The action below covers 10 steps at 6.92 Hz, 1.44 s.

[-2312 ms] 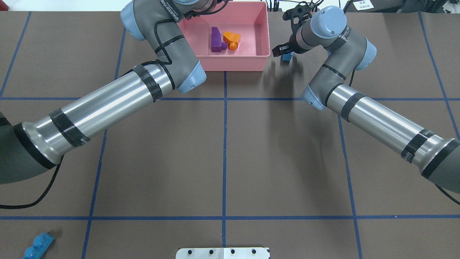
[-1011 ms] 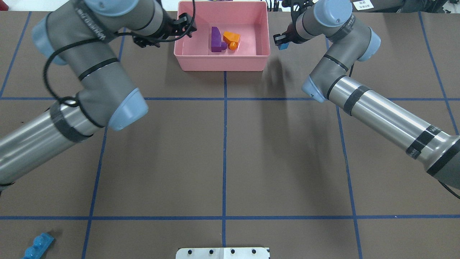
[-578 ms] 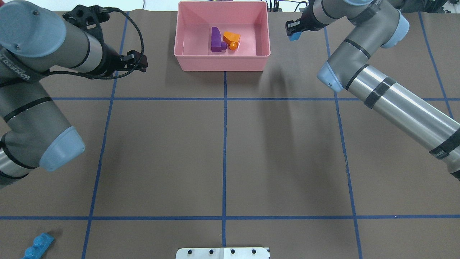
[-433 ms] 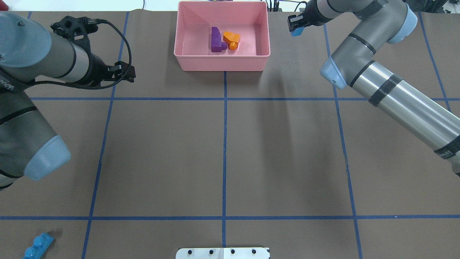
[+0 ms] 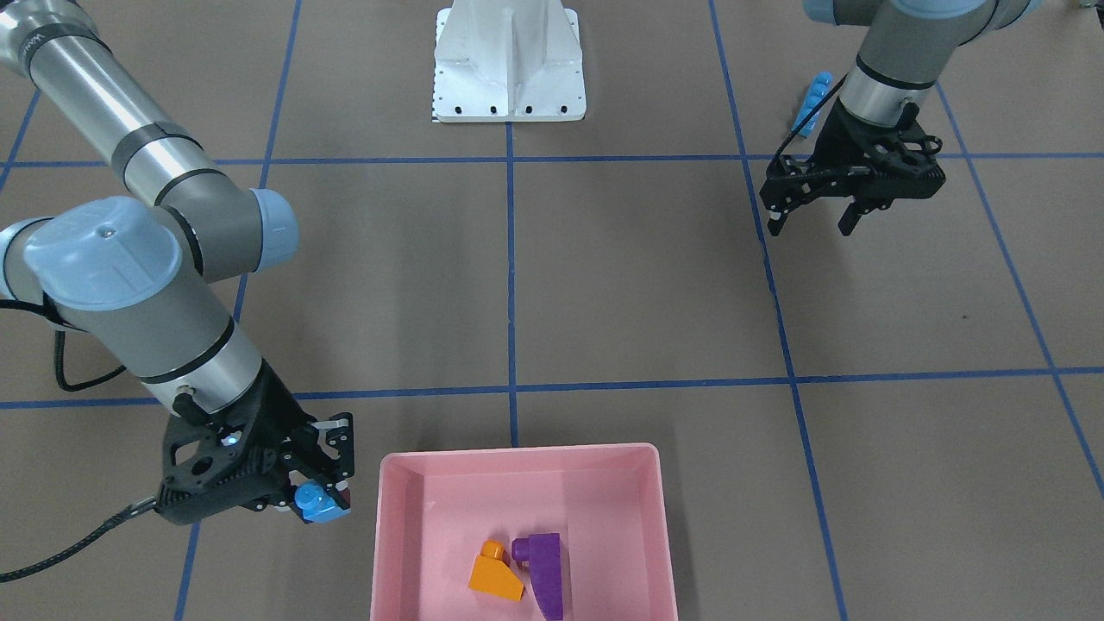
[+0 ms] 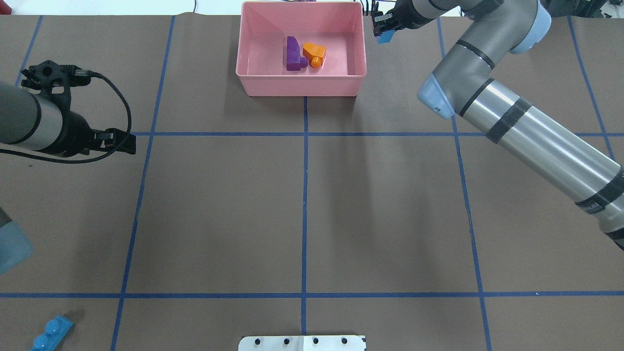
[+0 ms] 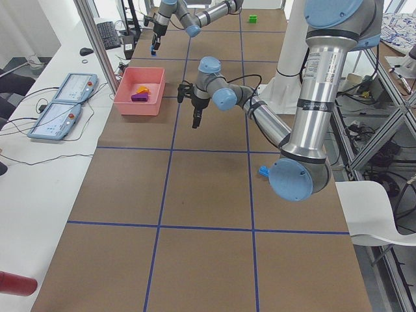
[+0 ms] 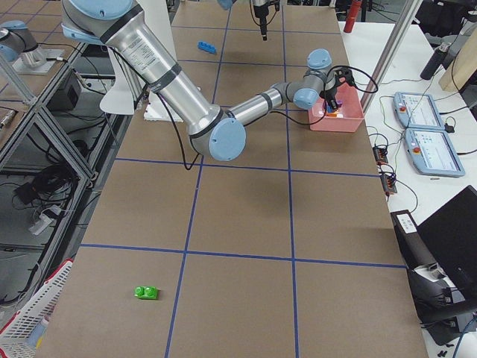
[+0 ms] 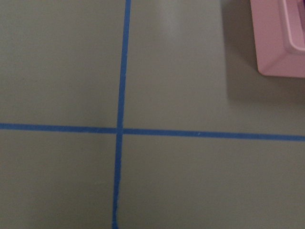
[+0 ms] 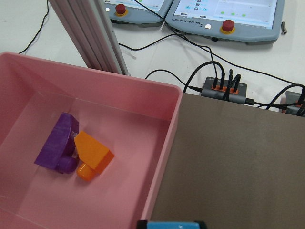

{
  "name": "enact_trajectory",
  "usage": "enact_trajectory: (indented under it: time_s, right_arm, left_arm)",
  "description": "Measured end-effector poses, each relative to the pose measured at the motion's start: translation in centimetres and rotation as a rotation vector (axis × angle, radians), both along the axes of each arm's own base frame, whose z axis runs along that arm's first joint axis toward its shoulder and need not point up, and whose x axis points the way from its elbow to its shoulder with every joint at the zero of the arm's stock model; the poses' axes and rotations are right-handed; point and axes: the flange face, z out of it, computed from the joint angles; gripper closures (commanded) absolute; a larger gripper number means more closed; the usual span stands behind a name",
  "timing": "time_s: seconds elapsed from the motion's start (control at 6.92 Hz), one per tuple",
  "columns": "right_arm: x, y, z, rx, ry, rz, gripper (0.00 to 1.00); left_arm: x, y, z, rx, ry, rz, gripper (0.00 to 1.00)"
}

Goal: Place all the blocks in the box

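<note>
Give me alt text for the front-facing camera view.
The right gripper holds a small blue cube just outside the pink box, which contains an orange brick and a purple brick. The left gripper hangs open; a long blue bar lies beyond it.

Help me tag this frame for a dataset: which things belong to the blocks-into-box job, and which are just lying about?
Job: pink box, purple brick, orange brick, small blue cube (in the right end effector), long blue bar, green brick.
Lying about: white metal base, control panels, cable hub.
</note>
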Motion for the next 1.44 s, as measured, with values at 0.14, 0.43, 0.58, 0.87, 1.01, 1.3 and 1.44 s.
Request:
enact_trajectory:
  time_s: [0.14, 0.43, 0.58, 0.87, 1.01, 1.3, 1.44]
  right_arm:
    - [-2.8, 0.2, -1.4, 0.004, 0.007, 0.023, 1.0]
    - [-7.6, -1.5, -3.3, 0.017, 0.031, 0.057, 1.0]
    - [-9.0, -2.6, -3.5, 0.019, 0.042, 0.07, 0.74]
    - [-9.8, -3.5, -4.5, 0.014, 0.039, 0.097, 0.01]
    - [-9.8, -3.5, -5.9, -0.005, 0.007, 0.118, 0.01]
    - [-7.8, -2.7, -9.9, -0.079, -0.05, 0.129, 0.01]
    - [-5.8, -1.9, -11.9, -0.123, -0.045, 0.113, 0.01]
  left_arm:
    - [-0.9, 1.5, 1.4, -0.027, -0.002, 0.035, 0.0]
    - [-2.6, 5.1, 3.0, -0.076, 0.006, 0.096, 0.0]
    - [-2.6, 7.0, 3.8, -0.097, 0.003, 0.135, 0.0]
    - [-0.8, 10.1, 5.1, -0.122, -0.021, 0.212, 0.0]
    - [0.6, 11.8, 5.8, -0.129, -0.038, 0.252, 0.0]
    - [3.9, 16.2, 7.2, -0.155, -0.079, 0.349, 0.0]
    - [5.0, 18.3, 8.1, -0.161, -0.106, 0.4, 0.0]
